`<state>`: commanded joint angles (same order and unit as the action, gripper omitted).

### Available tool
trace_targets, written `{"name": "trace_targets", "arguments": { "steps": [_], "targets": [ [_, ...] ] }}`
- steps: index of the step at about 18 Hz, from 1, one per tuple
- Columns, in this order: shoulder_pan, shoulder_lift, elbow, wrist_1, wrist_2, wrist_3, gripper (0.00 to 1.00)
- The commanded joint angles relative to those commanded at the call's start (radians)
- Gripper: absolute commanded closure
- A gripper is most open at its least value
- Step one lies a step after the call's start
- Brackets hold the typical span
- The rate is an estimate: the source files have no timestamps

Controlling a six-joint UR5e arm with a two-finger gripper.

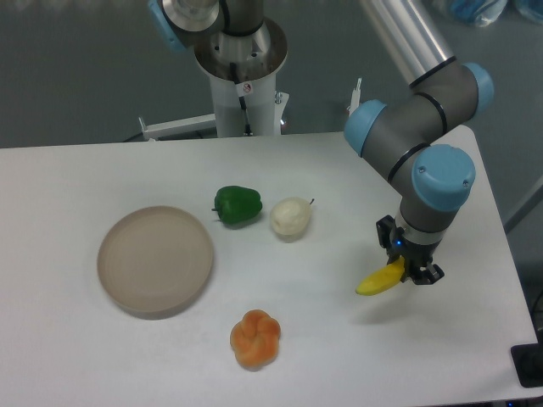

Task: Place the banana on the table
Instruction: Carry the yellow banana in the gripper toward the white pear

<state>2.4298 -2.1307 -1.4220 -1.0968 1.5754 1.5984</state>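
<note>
The bright yellow banana is held in my gripper at the right side of the white table. The gripper is shut on the banana's right end, and the free end points left and slightly down. The banana hangs well above the tabletop, with a faint shadow under it. The part of the banana between the fingers is hidden.
A round beige-grey plate lies at the left. A green pepper and a white garlic-like bulb sit near the middle. An orange knotted bun lies toward the front. The table's right edge is close to the gripper.
</note>
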Motion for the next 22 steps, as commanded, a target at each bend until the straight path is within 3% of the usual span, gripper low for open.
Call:
{"name": "trace_targets", "arguments": {
  "steps": [7, 12, 17, 22],
  "targets": [
    [-0.040, 0.014, -0.012, -0.023, 0.002, -0.026, 1.00],
    [-0.084, 0.097, -0.155, -0.012, 0.009, -0.074, 1.00],
    [-0.162, 0.084, -0.190, 0.003, 0.009, -0.234, 0.99],
    [-0.212, 0.043, -0.189, 0.057, 0.009, -0.250, 0.92]
  ]
}}
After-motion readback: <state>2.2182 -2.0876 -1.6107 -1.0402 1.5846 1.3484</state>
